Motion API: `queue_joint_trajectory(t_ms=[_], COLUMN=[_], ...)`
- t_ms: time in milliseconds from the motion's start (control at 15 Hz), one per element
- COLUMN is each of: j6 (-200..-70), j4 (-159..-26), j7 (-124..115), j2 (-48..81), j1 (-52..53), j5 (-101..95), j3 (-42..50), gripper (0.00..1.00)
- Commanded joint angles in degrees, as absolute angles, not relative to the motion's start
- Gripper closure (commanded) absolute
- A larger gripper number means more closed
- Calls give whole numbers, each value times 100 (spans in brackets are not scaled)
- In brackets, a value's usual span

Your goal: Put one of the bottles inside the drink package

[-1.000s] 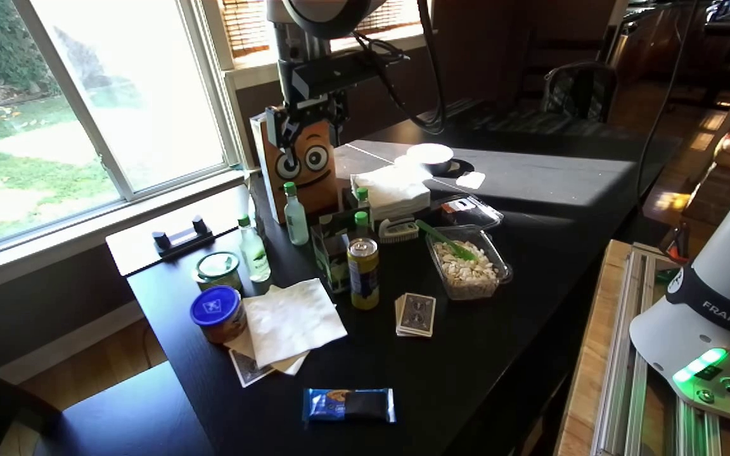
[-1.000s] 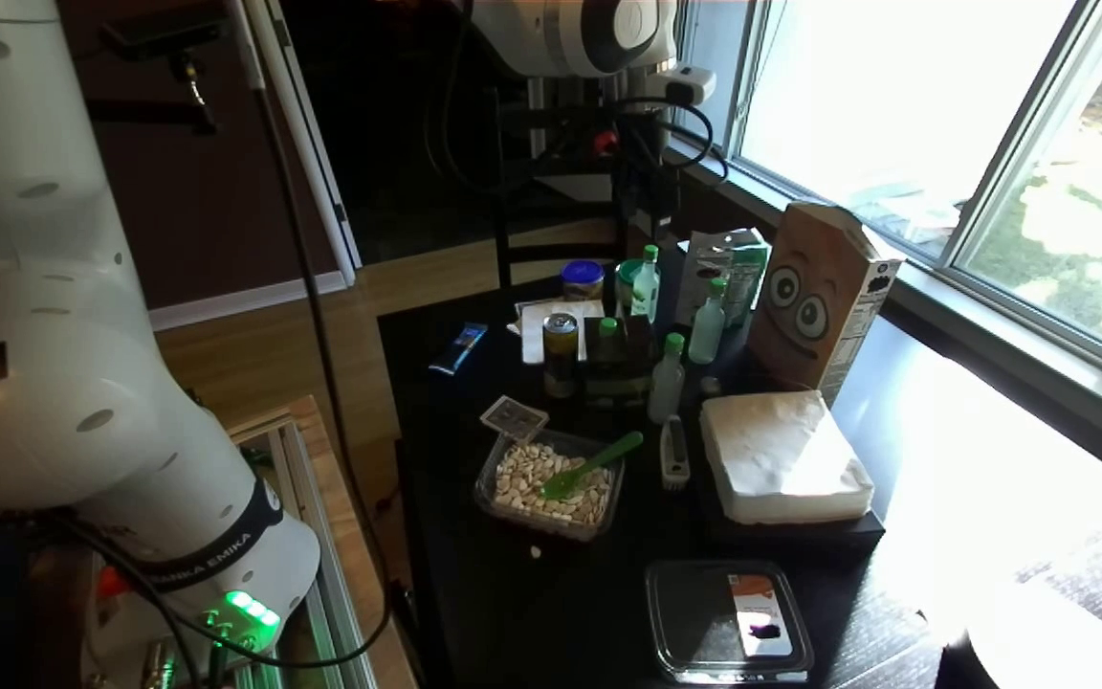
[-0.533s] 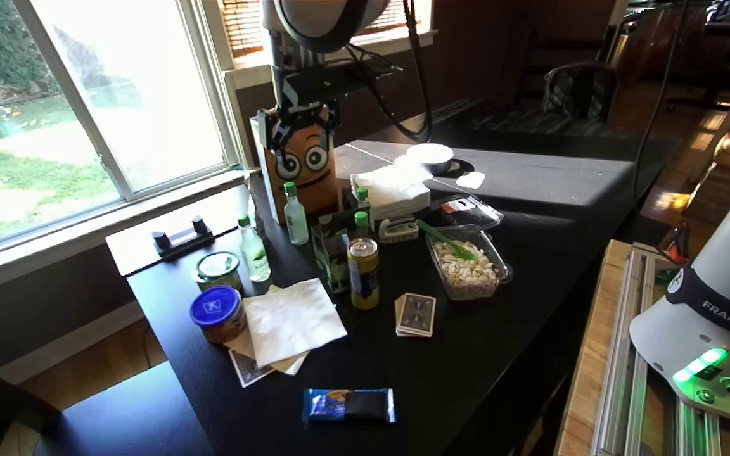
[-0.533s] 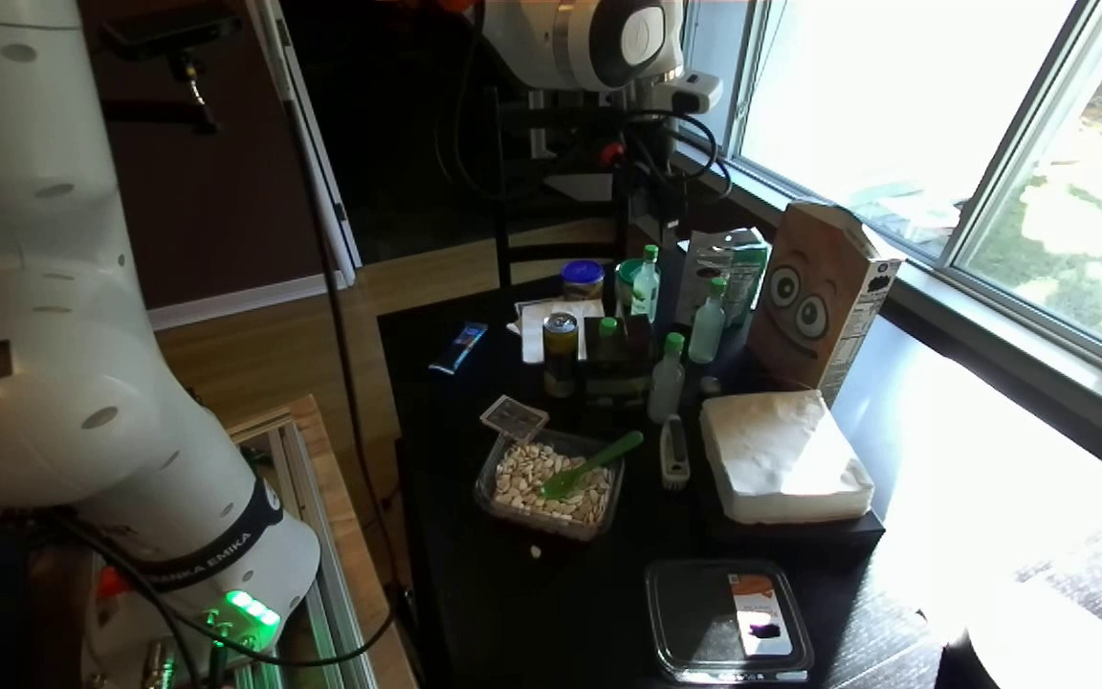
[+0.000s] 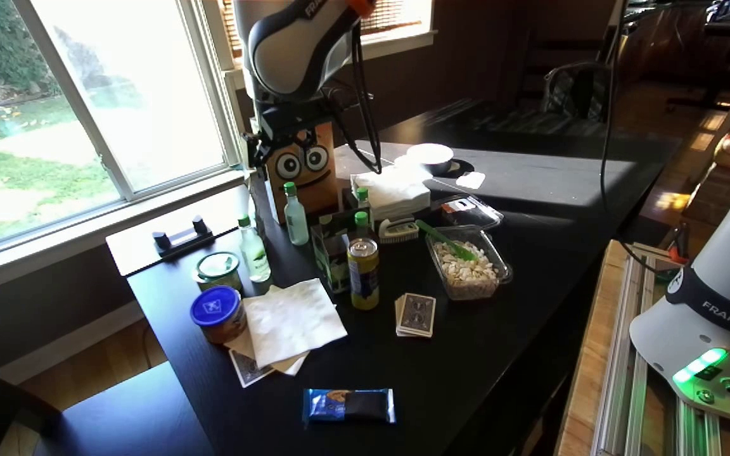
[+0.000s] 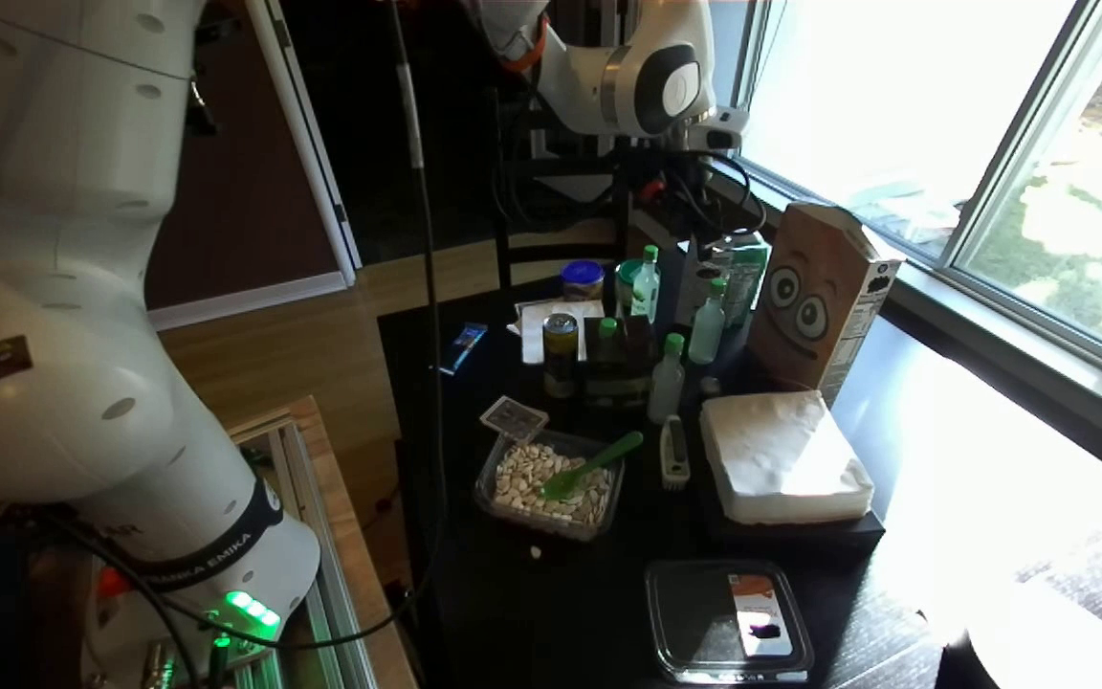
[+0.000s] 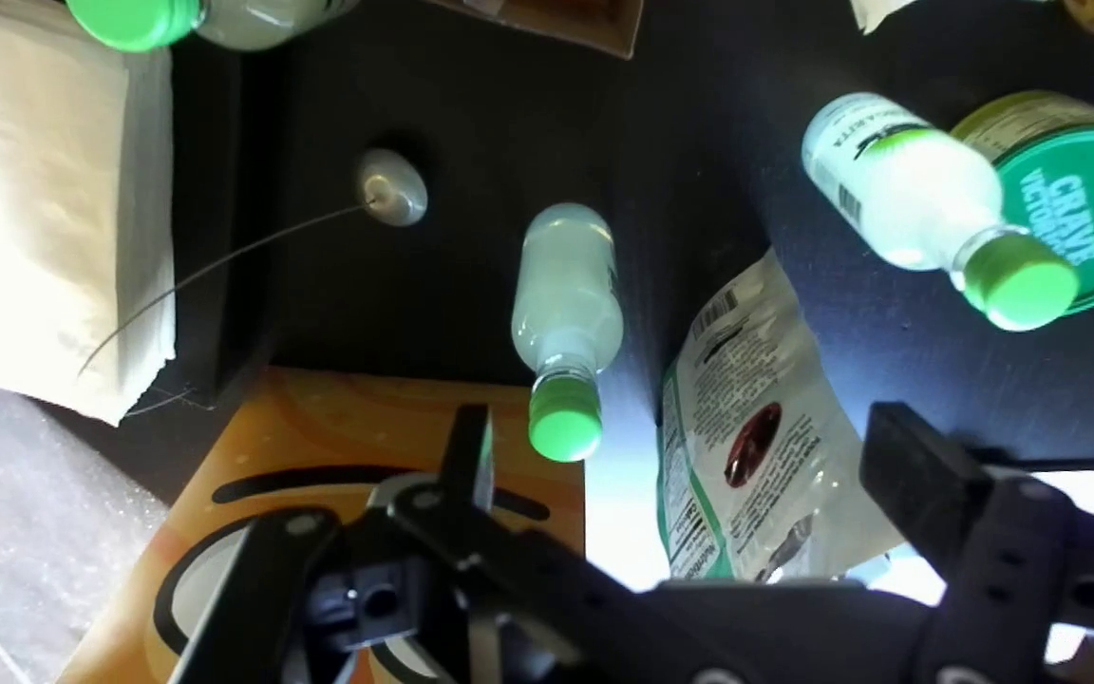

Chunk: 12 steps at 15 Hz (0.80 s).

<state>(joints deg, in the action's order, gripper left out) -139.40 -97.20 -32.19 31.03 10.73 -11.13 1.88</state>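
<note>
Slim bottles with green caps stand on the dark table. One bottle (image 5: 296,218) is by the cartoon-faced box and also shows in the wrist view (image 7: 566,294). Another bottle (image 5: 253,252) is beside the green-lidded tub, and a third bottle (image 6: 666,385) is near the brush. The drink package appears to be the small dark carrier (image 6: 618,388), with one green cap (image 6: 608,327) showing inside it. Its brown edge (image 7: 594,24) shows at the top of the wrist view. My gripper (image 7: 694,461) is open and empty, above the table near the faced box. The bottle's cap is near the left finger (image 7: 471,446).
The tall orange box (image 6: 814,287) with cartoon eyes and a foil pouch (image 7: 775,427) stand close to the bottle. A can (image 5: 364,275) stands against the carrier. Napkins (image 6: 781,450), a brush (image 6: 673,455) and a seed tub (image 6: 556,488) are nearby.
The arm has moved lower. The gripper has shifted left in one exterior view and right in the other, staying near the faced box. The table objects have not moved.
</note>
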Motion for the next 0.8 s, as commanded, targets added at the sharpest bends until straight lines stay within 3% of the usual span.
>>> queue_joint_trajectory(t_ms=[0,667,733], j6=[-13736,-12834,-12744], j4=[-8749,-7751,-7695], j7=[-3514,-3496,-3488], j2=[3892,4884,4924], j1=[1378,1179,1145], j5=[-1278,-823,-743], j3=[604,755,719], gripper=[0,0,5])
